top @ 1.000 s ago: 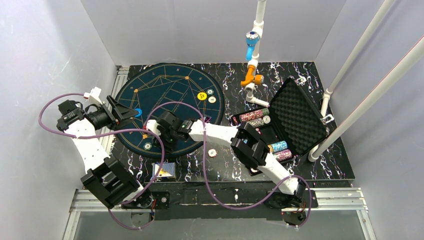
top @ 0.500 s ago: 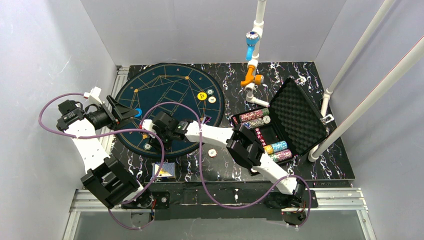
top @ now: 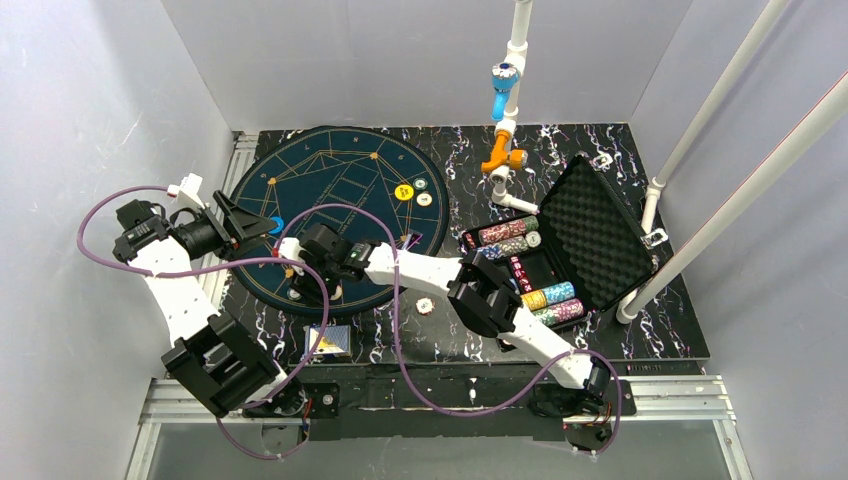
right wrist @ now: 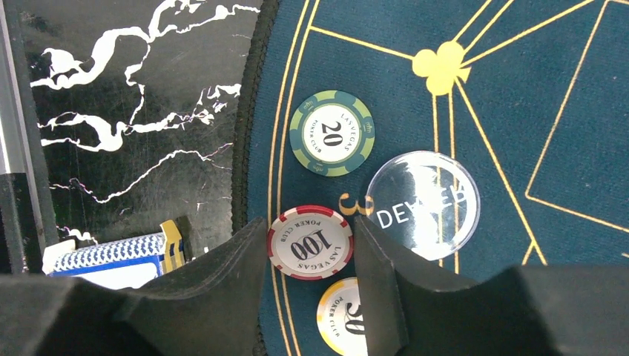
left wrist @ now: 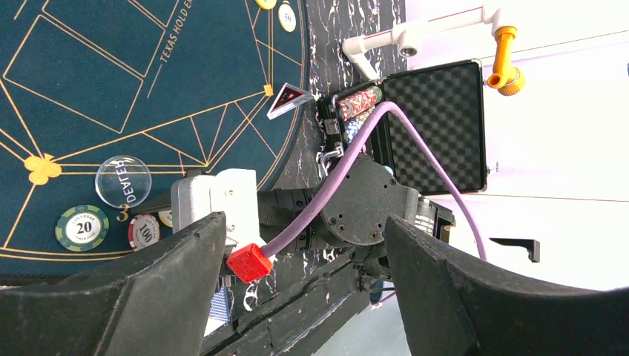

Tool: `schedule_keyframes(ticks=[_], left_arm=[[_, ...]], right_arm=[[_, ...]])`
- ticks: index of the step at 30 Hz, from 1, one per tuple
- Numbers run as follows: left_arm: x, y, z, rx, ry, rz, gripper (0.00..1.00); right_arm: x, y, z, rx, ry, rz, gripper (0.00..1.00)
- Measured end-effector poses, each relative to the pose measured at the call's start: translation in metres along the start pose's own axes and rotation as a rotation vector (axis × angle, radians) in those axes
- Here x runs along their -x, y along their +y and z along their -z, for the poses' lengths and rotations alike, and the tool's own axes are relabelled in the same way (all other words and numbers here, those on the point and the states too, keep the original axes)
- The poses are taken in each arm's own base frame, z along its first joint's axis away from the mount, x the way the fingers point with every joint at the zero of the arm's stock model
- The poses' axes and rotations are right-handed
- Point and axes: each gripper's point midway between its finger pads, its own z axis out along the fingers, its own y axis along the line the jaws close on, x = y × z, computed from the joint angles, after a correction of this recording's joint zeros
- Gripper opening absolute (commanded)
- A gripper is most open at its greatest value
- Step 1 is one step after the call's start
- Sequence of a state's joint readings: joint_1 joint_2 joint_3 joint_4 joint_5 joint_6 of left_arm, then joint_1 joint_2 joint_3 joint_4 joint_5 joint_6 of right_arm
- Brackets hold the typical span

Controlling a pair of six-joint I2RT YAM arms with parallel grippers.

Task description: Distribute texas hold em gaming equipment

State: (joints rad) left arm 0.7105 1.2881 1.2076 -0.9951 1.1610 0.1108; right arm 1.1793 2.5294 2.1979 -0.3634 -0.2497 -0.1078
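Note:
In the right wrist view my right gripper [right wrist: 310,248] is down on the blue round mat [right wrist: 519,89]. Its fingers press both edges of a red-edged 100 chip [right wrist: 310,243] that lies flat. A yellow 50 chip [right wrist: 343,319] lies just in front of it. A green 20 chip [right wrist: 331,133] and a clear dealer button [right wrist: 423,205] lie beside it. The blue-backed card deck [right wrist: 111,256] sits off the mat. In the top view the right gripper [top: 303,280] is at the mat's near left edge. My left gripper [top: 250,225] is open and empty at the mat's left edge.
The open black foam-lined case [top: 575,240] with rows of chips stands at the right. Three chips [top: 403,191] lie on the mat's far right side. One loose chip [top: 425,305] lies on the marbled table. White pipes [top: 505,100] stand at the back.
My right arm has reached further left across the mat to its near left edge. My left arm has not moved.

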Motion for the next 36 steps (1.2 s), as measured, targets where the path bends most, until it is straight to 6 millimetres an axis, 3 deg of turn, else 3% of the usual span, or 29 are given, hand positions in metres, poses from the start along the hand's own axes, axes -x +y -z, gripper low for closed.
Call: schedule_keyframes(ticks=[5,9,12,16,22,30,33,36], left_arm=[[0.000,0.000,0.000,0.000,0.000,0.000,0.76],[0.000,0.000,0.000,0.000,0.000,0.000,0.76],[0.000,0.000,0.000,0.000,0.000,0.000,0.76],[0.000,0.000,0.000,0.000,0.000,-0.001,0.76],[0.000,0.000,0.000,0.000,0.000,0.000,0.76],[0.002,-0.002,0.001,-0.002,-0.003,-0.007,0.76],[0.008,-0.004,0.002,-0.002,-0.011,-0.025,0.75],[0.012,-0.004,0.002,0.000,-0.012,-0.045,0.74]], right_arm=[[0.001,0.002,0.000,0.002,0.000,0.000,0.68],[0.001,0.004,-0.001,0.004,0.000,0.003,0.70],[0.001,0.004,-0.001,0.001,0.001,0.005,0.69],[0.001,0.004,-0.001,0.002,0.001,0.006,0.59],[0.000,0.011,0.009,0.021,0.009,-0.003,0.59],[0.028,0.020,0.054,0.040,-0.037,0.003,0.60],[0.027,0.010,0.080,0.020,-0.036,-0.002,0.60],[0.011,-0.012,0.109,-0.018,-0.012,-0.018,0.60]])
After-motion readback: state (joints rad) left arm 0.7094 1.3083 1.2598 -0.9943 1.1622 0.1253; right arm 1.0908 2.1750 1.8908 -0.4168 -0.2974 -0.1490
